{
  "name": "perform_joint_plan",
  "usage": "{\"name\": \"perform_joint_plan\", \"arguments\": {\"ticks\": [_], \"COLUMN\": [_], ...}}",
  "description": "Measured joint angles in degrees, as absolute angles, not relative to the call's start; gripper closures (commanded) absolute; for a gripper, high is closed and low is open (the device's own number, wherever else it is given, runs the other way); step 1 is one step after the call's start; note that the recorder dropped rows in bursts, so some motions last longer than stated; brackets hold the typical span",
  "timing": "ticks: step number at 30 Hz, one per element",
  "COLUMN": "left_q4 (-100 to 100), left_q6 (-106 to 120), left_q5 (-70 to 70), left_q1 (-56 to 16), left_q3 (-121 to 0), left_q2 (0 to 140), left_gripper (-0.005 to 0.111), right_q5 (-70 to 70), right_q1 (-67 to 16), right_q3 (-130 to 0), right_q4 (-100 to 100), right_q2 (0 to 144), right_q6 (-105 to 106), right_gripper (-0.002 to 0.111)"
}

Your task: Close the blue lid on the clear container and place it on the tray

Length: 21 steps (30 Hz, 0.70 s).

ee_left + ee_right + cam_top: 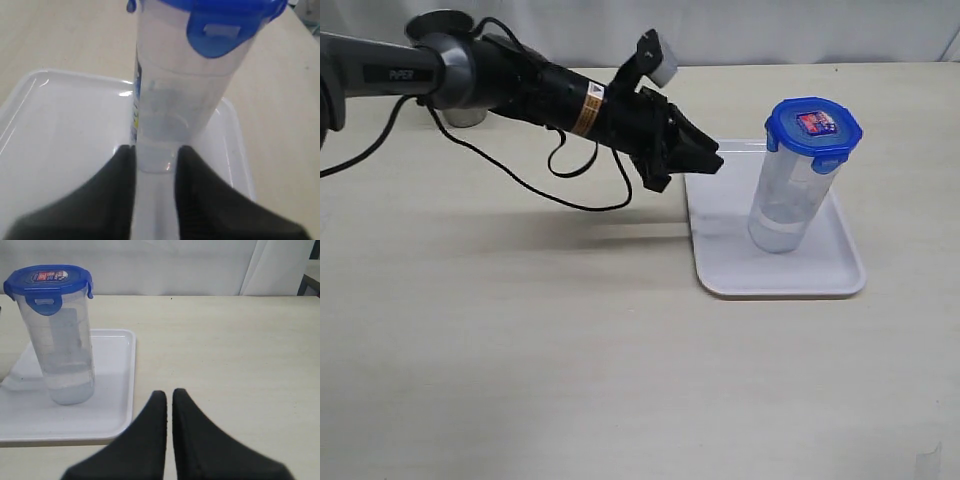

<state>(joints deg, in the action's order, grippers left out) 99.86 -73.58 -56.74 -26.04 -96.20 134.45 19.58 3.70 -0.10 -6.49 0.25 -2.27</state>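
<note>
Clear container (790, 200) stands upright on the tray (720, 272), long axis vertical, rim up. Blue lid (813, 128) sits on the rim, sticker face up, tabs down. Walls translucent; contents unclear. Left gripper (710, 160) is over the tray's left edge, jaws narrowly parted, holding nothing. Right gripper (169, 399) is closed, empty.

Exterior: high, looking down across the table (520, 380), whole tray (800, 275) framed. Left wrist: close over tray, facing the clear container (170, 100). Right wrist: low, farther off. All three share both.
</note>
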Motion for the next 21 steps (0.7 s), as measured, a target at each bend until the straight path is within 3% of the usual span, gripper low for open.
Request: {"name": "perform_joint_plan", "arguments": {"ticks": [6, 16, 21], "left_q4": [100.1, 100.3, 100.3], "left_q6": [-76.8, -77.7, -77.7], "left_q5": [-61.4, -30.4, -25.6], "left_q1": [-23.4, -23.3, -21.3], "left_q3": [-94.0, -73.5, -66.2], "left_q2": [130.6, 111.6, 102.0], "left_gripper": [0.107, 0.107, 0.107], "right_q5": [19.6, 19.6, 19.6], "right_q1": [3.7, 3.7, 3.7], "right_q3": [-0.1, -0.1, -0.1], "right_q4": [-6.5, -6.5, -6.5], "right_q2": [0.3, 0.3, 0.3], "right_q6": [-2.3, -2.3, -2.3], "right_gripper": [0.104, 0.104, 0.104]}}
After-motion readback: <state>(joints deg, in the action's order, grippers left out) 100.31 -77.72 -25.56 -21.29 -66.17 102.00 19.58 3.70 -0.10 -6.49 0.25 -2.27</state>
